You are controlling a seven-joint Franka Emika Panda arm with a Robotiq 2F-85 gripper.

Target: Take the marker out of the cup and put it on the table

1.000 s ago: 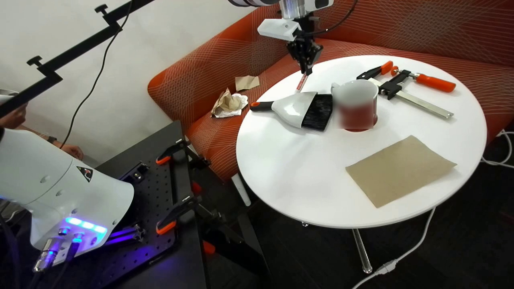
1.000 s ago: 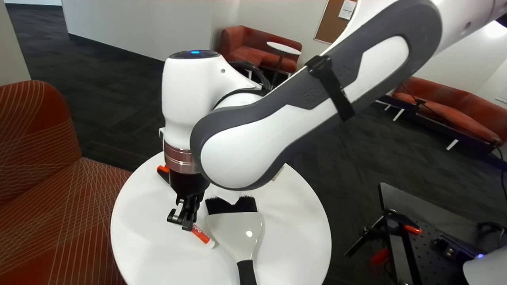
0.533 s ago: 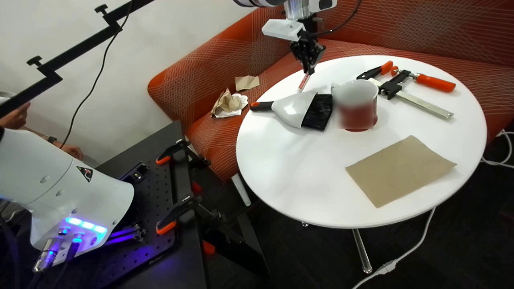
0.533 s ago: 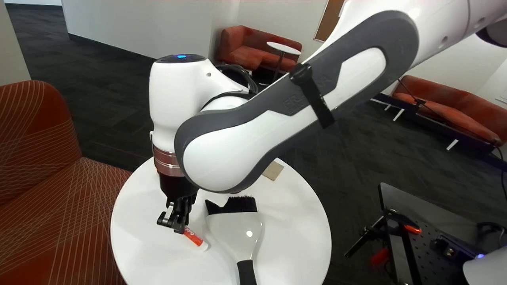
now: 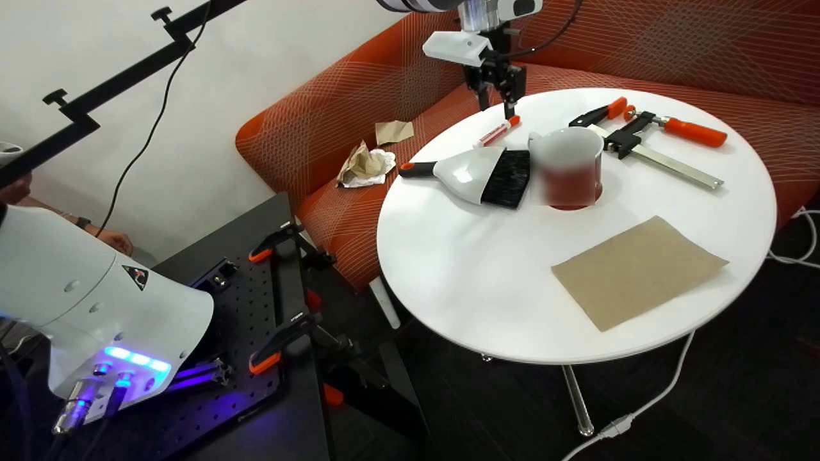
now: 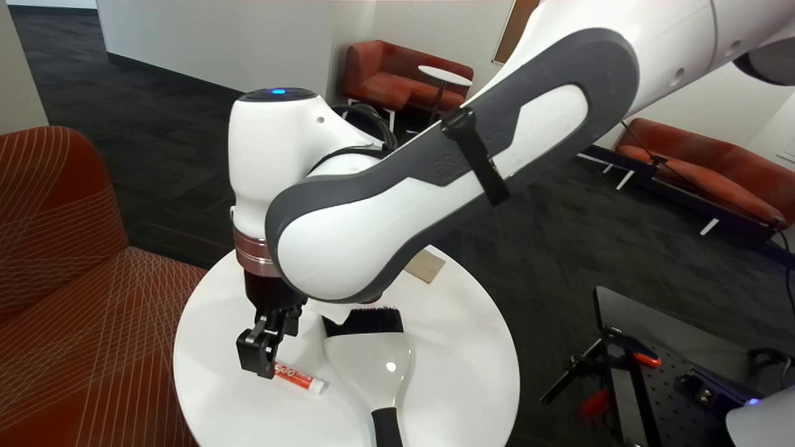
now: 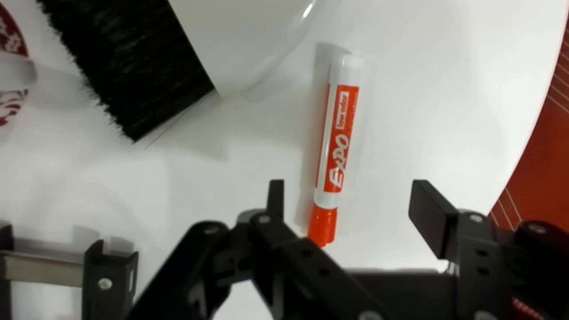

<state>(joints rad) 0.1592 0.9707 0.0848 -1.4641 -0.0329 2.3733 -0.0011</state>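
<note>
The marker (image 7: 336, 142) lies on the worktop (image 5: 474, 275), outside the cup (image 5: 567, 168), and we see its red cap, in the wrist view, between the widely spread fingers of the gripper (image 7: 349, 205), which holds nothing. We judge the marker to be light, stiff and not fragile, but its smooth barrel may slip or roll, so if we must lift it, we should close across the middle of the label rather than at the cap. Near its white end, yet apart, lies the brush (image 5: 472, 174), which could obstruct a hold there, while the cup and the clamp (image 5: 631, 141) seem far enough away.
</note>
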